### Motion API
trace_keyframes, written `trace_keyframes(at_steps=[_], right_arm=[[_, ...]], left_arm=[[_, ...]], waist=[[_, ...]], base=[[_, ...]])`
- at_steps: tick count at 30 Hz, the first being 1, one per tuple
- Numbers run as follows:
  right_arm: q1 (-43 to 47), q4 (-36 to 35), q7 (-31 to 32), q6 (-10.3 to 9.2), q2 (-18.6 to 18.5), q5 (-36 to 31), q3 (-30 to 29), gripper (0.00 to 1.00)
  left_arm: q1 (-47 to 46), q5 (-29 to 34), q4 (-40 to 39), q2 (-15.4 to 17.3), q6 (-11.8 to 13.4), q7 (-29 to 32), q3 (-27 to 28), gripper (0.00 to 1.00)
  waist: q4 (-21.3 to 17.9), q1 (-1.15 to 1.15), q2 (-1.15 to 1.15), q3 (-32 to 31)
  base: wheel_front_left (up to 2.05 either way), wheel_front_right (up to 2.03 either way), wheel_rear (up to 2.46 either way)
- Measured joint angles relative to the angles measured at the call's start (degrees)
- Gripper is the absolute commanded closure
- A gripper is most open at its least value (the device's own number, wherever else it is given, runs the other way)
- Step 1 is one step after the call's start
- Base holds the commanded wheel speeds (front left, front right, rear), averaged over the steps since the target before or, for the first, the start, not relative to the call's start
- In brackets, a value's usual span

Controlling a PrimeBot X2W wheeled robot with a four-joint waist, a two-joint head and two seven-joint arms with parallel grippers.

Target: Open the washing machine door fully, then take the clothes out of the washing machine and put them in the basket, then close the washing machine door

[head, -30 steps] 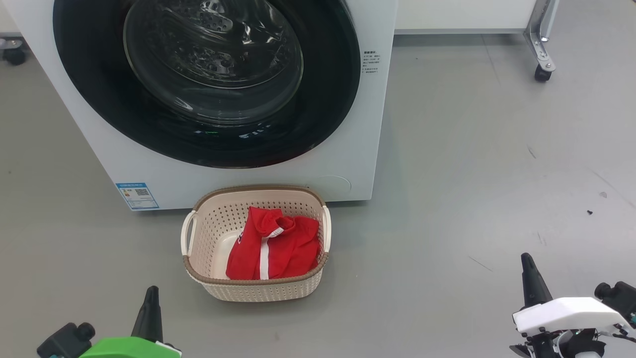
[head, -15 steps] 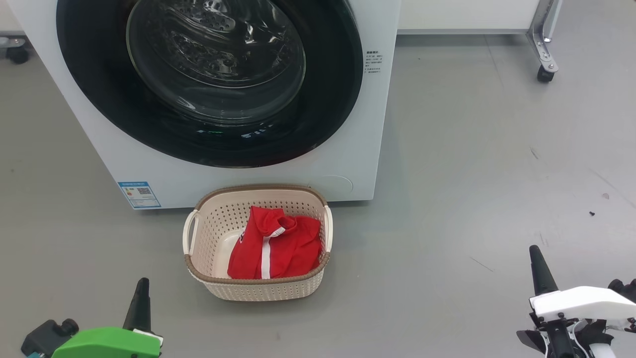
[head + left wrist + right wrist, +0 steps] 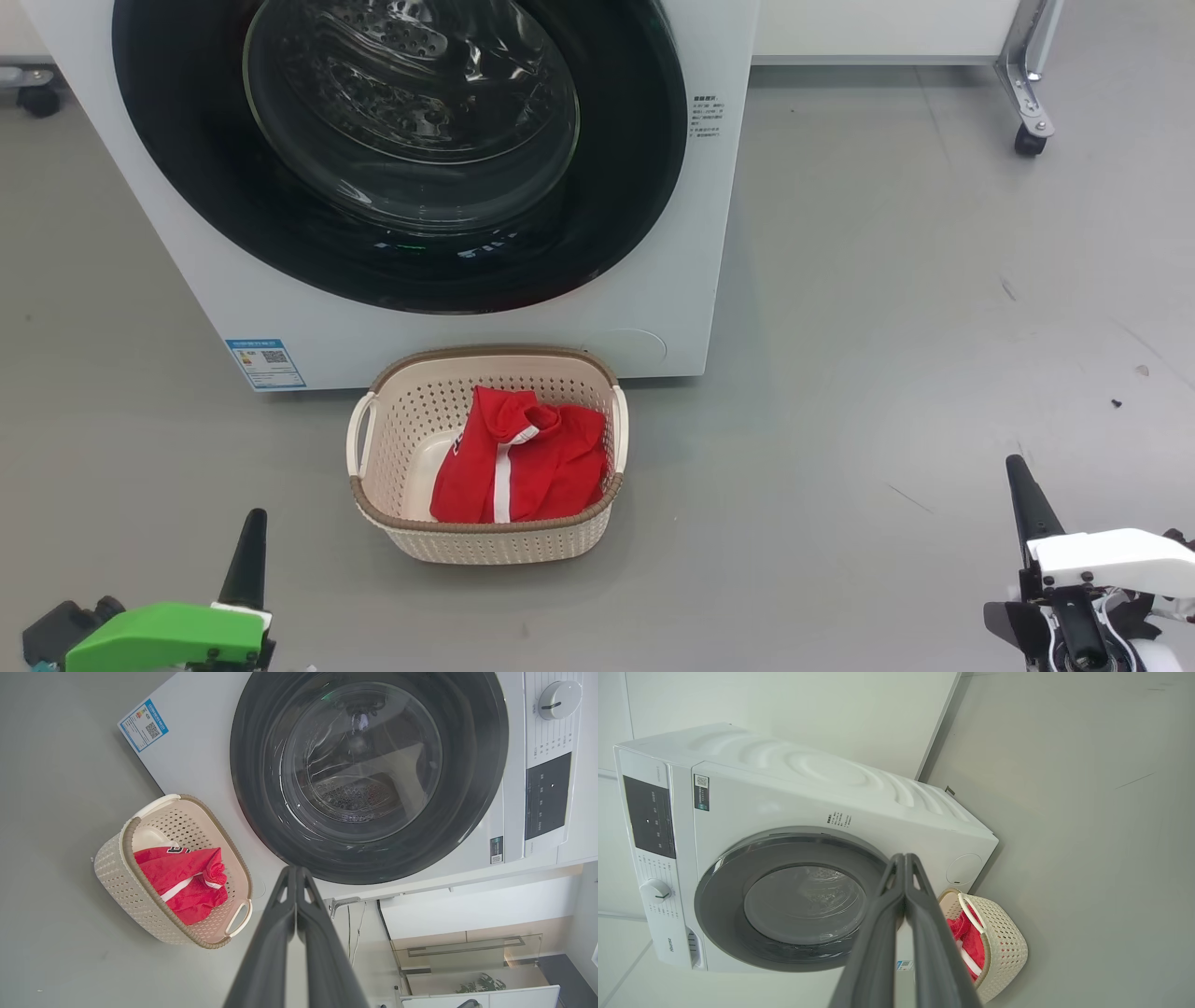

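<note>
Lying in the basket is the red jersey — washer door closed. Left hand and right hand are pinched together, empty.

Red clothes in basket; door closed

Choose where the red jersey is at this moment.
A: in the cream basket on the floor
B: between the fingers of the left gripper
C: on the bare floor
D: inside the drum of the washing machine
A: the red jersey lies in the basket, in front of the shut washing machine door.
</note>
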Motion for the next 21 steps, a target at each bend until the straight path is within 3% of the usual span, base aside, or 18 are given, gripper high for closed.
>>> trace_keyframes(at_steps=[21], right_arm=[[-2.9,1.7,3.2,1.00,0.3,13.5,-3.4,1.00]], left_arm=[[-2.8,-14.2,1.8,0.4,-2.5,2.9,2.6,1.00]], waist=[[0.4,0.00,0.00,0.0]], base=[[0.00,0.00,0.00]])
